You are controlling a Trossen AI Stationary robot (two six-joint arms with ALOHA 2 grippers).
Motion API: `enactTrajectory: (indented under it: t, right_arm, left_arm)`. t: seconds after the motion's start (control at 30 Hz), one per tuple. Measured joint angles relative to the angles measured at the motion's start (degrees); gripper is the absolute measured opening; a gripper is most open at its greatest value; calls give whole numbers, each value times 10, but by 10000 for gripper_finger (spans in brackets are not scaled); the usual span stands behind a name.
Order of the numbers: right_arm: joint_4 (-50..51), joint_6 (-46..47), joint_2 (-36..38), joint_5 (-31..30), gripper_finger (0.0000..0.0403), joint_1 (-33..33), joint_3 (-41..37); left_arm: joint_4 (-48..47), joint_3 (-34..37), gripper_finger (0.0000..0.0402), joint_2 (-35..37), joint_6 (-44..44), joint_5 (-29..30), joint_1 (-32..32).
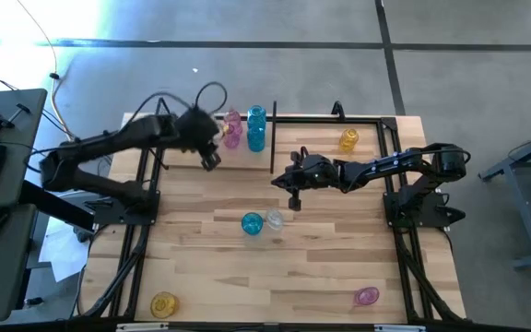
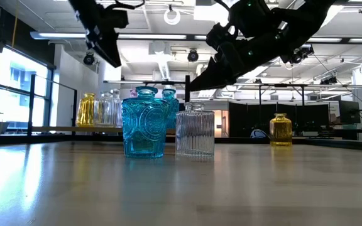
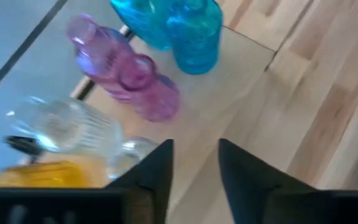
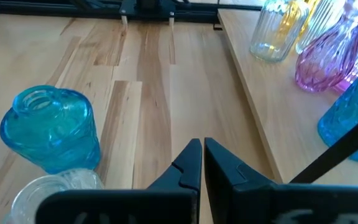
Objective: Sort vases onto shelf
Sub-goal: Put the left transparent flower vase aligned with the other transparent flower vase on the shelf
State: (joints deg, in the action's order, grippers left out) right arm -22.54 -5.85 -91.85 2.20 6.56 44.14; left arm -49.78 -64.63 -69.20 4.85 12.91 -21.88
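Note:
The shelf (image 1: 273, 138) is a black rod frame with a divider rod over a pale plank at the table's far edge. Left of the divider stand pink vases (image 3: 157, 99), teal-blue vases (image 3: 194, 31), a clear ribbed vase (image 3: 67, 124) and a yellow one (image 3: 48, 174). Right of it stands one yellow vase (image 1: 349, 139). A teal-blue jar (image 1: 252, 223) and a clear ribbed jar (image 1: 273, 219) stand upright mid-table. My left gripper (image 3: 196, 163) hovers open and empty just in front of the shelf's left section. My right gripper (image 4: 202, 155) hangs shut and empty above the table, just beyond the two jars.
A yellow vase (image 1: 164, 304) sits near the table's near-left corner. A pink vase (image 1: 367, 296) lies on its side near the near-right corner. Bare wood shows between the two jars and the near edge. Both arm bases stand at the table's sides.

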Motion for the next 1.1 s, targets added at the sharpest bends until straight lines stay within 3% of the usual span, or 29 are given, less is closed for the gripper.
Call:
enactTrajectory:
  t: [0.2,0.4,0.57,0.77,1.1]
  right_arm:
    - [3,4,0,-1,0,-7,0]
    - [2,-2,0,-7,0,-9,0]
    - [1,-1,0,-7,0,-9,0]
    - [1,-1,0,-7,0,-9,0]
    - [1,-1,0,-7,0,-9,0]
  left_arm:
    - [178,173,11,64,113,44,68]
    - [253,273,5,75,213,135,94]
    - [249,312,2,75,266,180,93]
    - [248,340,0,75,286,191,80]
    - [274,341,0,75,244,196,28]
